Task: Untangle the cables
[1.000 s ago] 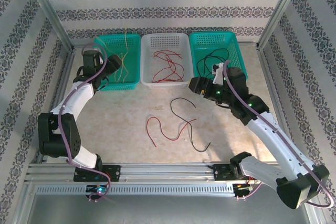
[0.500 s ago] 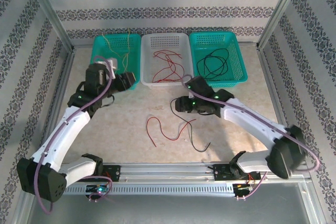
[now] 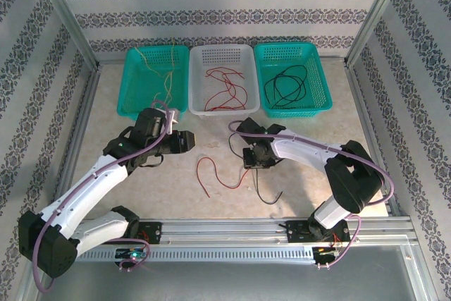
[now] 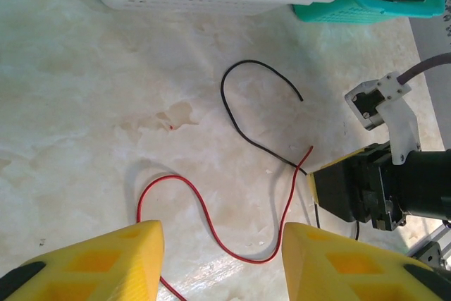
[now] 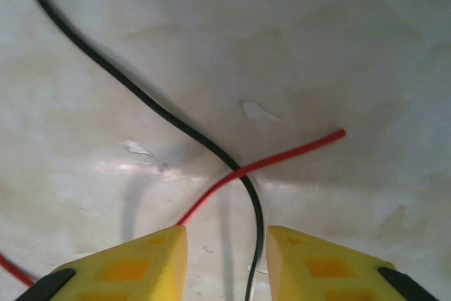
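- You have the table [image 3: 141, 181] filling the middle of the top view.
- Three baskets line its upper edge. The left basket [image 3: 134, 82] holds yellow cables [image 3: 165, 79], the white basket [image 3: 201, 58] holds red cables [image 3: 225, 86], and the right basket [image 3: 320, 82] holds black cables [image 3: 285, 82].
- Your left gripper [image 3: 184, 141], left of centre, hangs over the table with its fingers spread, gripping nothing.
- Your right gripper [image 3: 255, 158], just right of centre, sits low over the crossing. Its fingers [image 5: 127, 266] stand apart astride the wire, not pinching it.
- A loose red cable [image 3: 218, 181] and black cable [image 3: 261, 192] lie at centre, crossed.
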